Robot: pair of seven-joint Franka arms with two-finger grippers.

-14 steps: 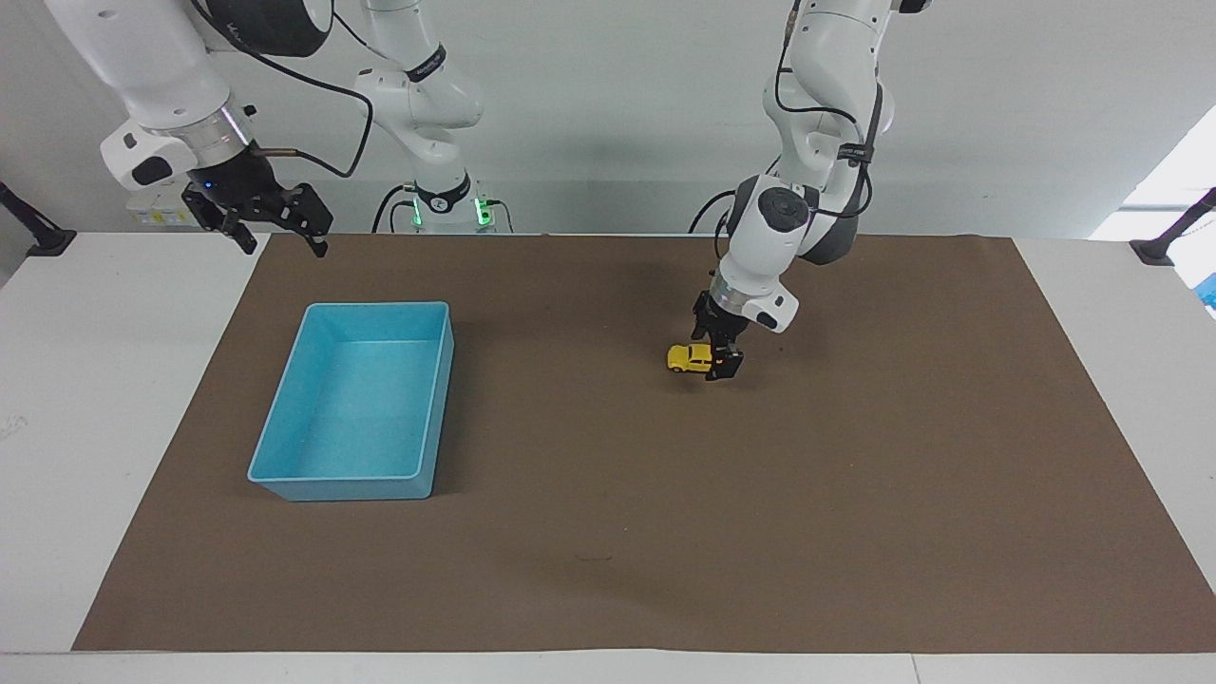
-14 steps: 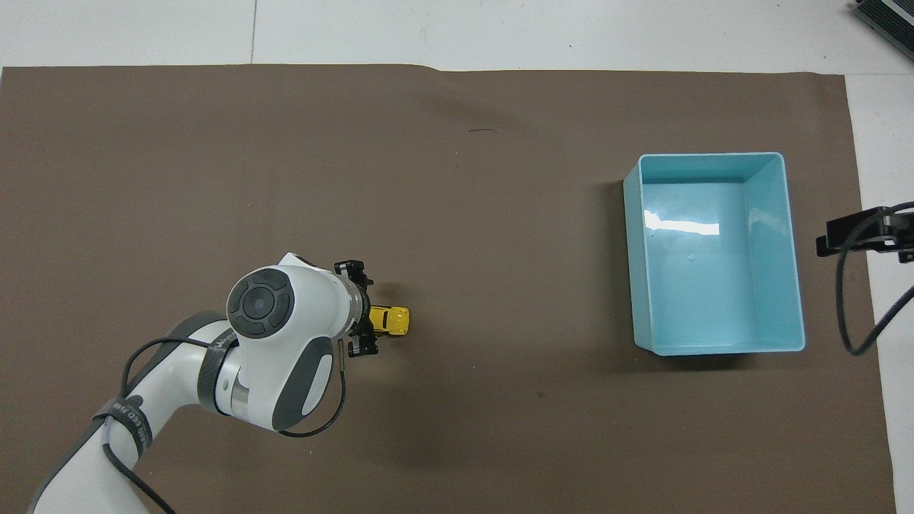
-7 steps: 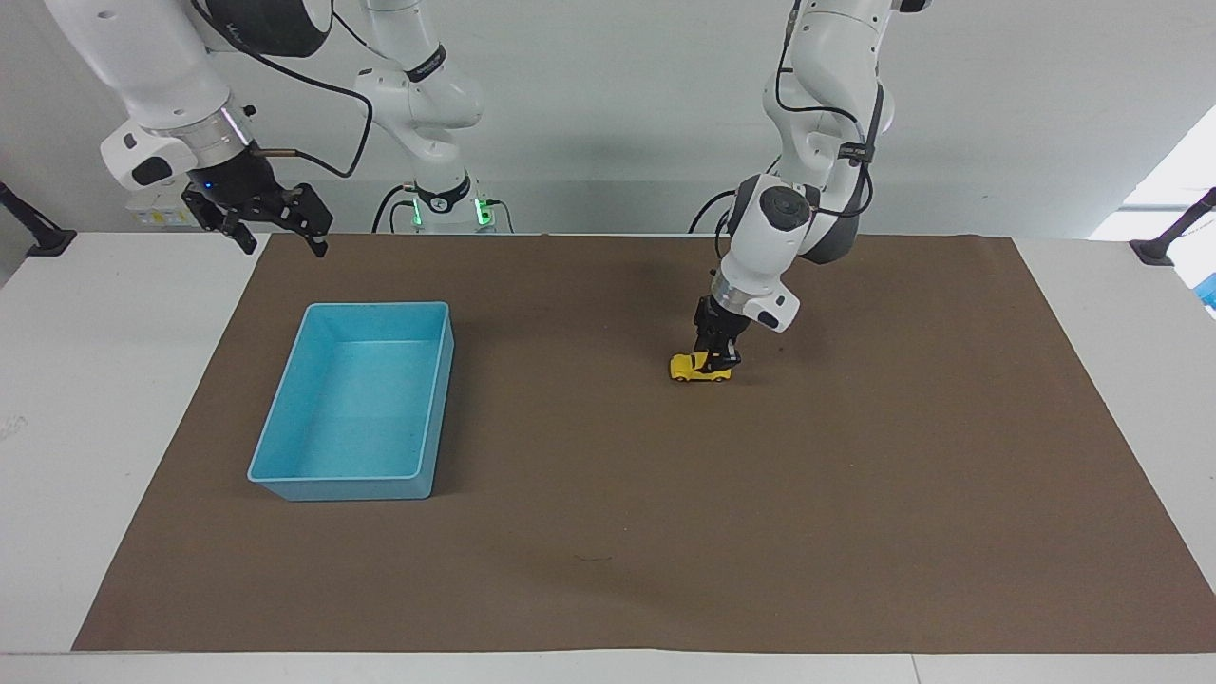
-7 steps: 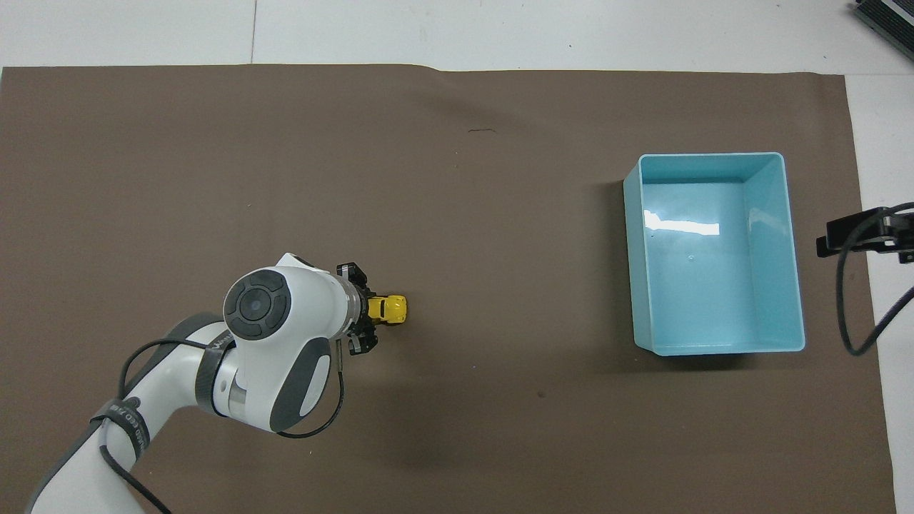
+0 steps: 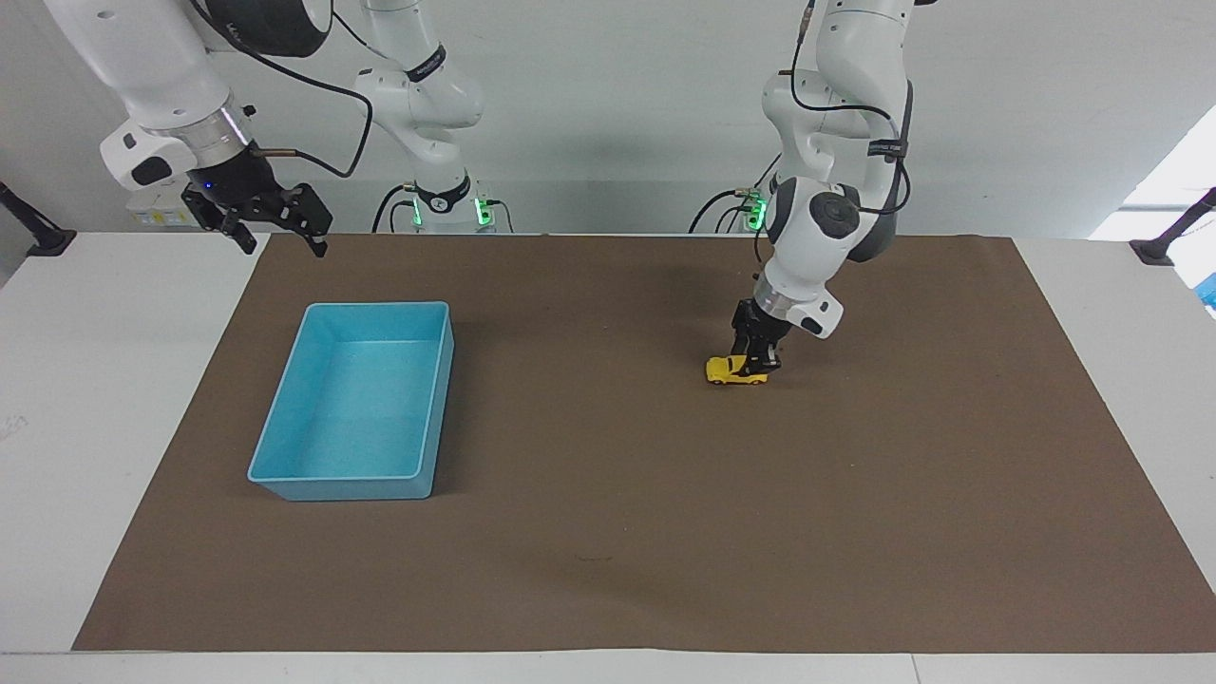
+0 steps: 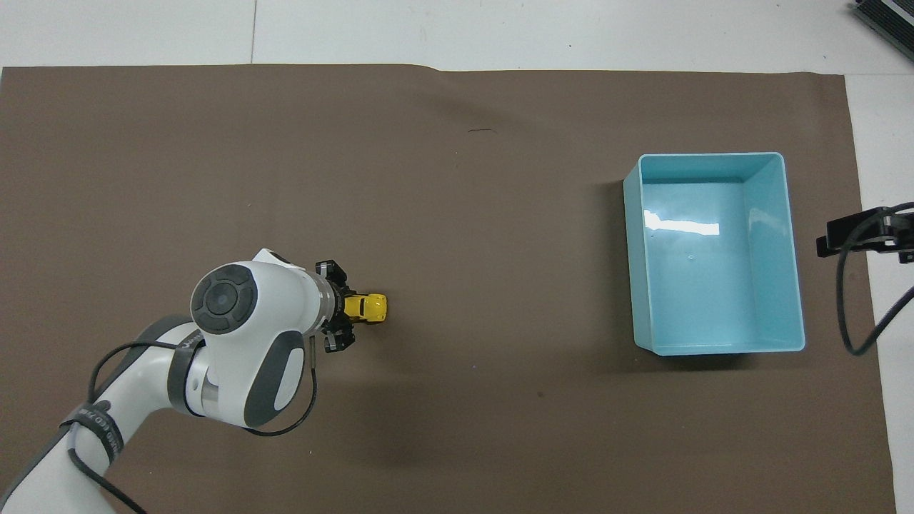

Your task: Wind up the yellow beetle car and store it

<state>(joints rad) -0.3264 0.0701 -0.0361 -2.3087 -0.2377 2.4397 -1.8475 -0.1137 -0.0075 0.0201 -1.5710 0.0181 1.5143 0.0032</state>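
**Gripping the toy car on the mat, wind-up in hand**

Sitting right of centre in the facing view, the tiny bright yellow plastic beetle car (image 5: 734, 371) rests with its wheels on the brown paper mat (image 5: 608, 532) that covers the white desk (image 5: 95, 380). The left claw (image 5: 757, 365) is clamped narrow on the car's tail end, low against the mat. The rectangular light-blue plastic bin (image 5: 285, 480) stands well apart, at the left of that view toward the right arm's end of the desk, and nothing lies in it. The right claw (image 5: 275, 228) hangs wide and waiting at the upper left, over the mat's corner.

Judging by the low grip, the step in hand is the winding: the car looks held down so it can be dragged along the mat. The next move calls for steady downward pressure and a straight pull so the wheels turn rather than skid; afterwards the car must be lifted and carried across to the bin.

The facing view shows the wheels meeting the mat. The overhead view hides that under the arm's wrist, but shows the car's nose (image 6: 368, 307) poking out toward the bin (image 6: 714, 350), and only the tip of the right claw (image 6: 857, 235) at the frame's right edge.
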